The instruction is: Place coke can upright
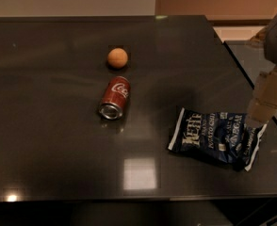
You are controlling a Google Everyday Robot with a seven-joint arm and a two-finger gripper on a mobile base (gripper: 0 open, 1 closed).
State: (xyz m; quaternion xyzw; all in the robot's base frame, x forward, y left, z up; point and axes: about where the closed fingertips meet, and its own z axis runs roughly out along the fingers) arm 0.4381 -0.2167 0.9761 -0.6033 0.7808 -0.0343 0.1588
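Observation:
The coke can (114,98) is red with white script. It lies on its side near the middle of the dark table (44,140), with its silver end facing the front. My gripper (264,100) hangs at the right edge of the view, above the table's right side and far to the right of the can. It holds nothing that I can see.
A round orange fruit (117,58) sits just behind the can. A dark blue chip bag (214,136) lies at the front right, just below the gripper. The table's right edge (244,74) borders a second surface.

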